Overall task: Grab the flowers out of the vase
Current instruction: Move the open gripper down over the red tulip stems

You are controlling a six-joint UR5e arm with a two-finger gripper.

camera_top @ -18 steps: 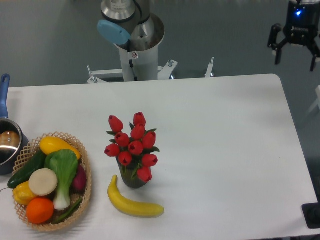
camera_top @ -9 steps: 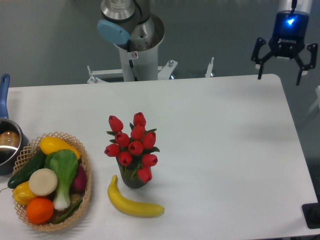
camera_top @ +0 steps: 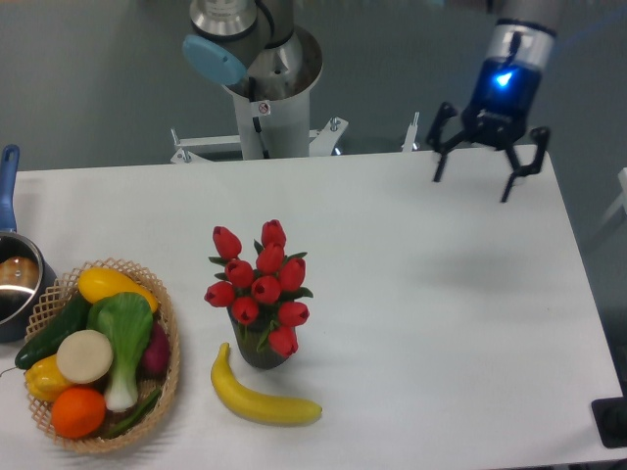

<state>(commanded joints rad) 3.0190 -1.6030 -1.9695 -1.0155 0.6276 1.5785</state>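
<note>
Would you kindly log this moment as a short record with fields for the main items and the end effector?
flowers: red tulip bunch, standing in the vase
vase: dark, ribbed, near table centre
banana: lying just in front of the vase
basket: wicker, left of the vase, filled with produce
pot: at the left edge, partly cut off
end effector: open, empty, over the far right of the table

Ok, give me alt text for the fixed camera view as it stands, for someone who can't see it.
Red flowers stand in a dark vase near the front of a white table, while the open gripper hovers over the far right edge, well away from them. A banana lies just in front of the vase, and a produce basket sits to the left.
</note>
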